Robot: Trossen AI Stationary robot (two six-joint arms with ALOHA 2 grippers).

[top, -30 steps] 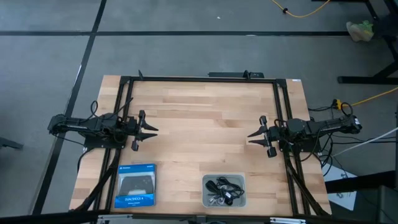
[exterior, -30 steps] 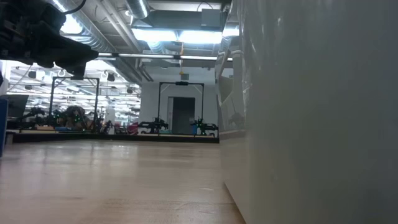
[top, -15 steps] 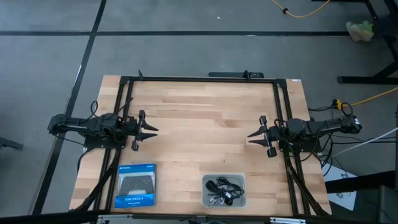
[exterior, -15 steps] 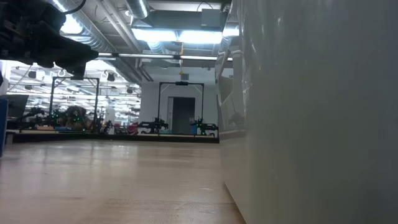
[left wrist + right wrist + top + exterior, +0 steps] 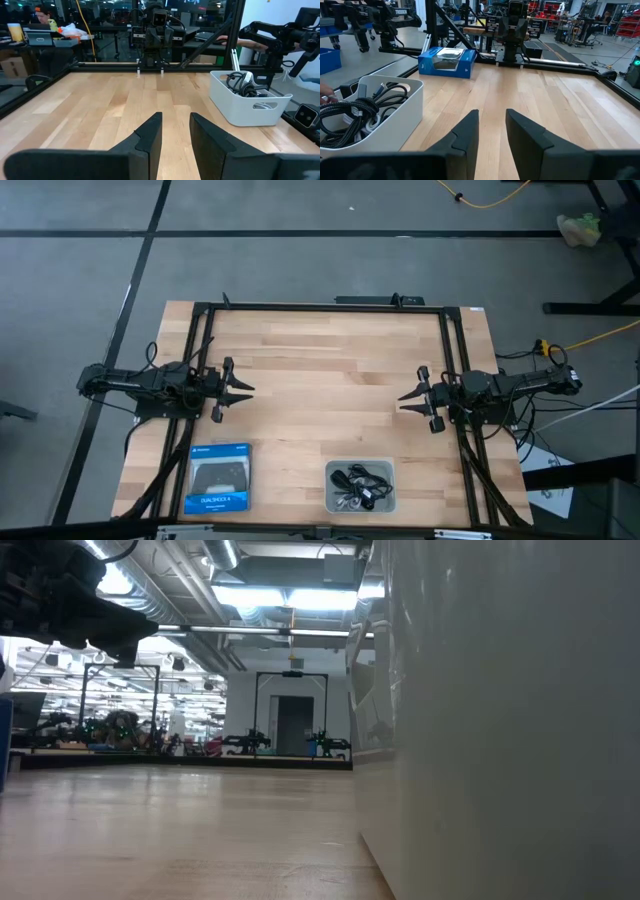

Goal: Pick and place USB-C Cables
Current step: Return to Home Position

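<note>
The USB-C cables (image 5: 360, 483) lie coiled in a small white bin (image 5: 331, 470) near the table's near edge, black coils on top and pale ones beneath; they also show in the bin in the right wrist view (image 5: 355, 110) and the left wrist view (image 5: 242, 82). My left gripper (image 5: 248, 389) hovers open at the table's left side, pointing right. My right gripper (image 5: 403, 398) hovers open at the right side, pointing left. Both are far from the bin.
A blue box (image 5: 218, 477) with a game controller pictured on it lies flat near the table's near left corner, left of the bin. A black frame (image 5: 320, 307) runs around the tabletop. Bare wood spans the middle between the grippers. The bin's white wall (image 5: 520, 720) fills the low view's right.
</note>
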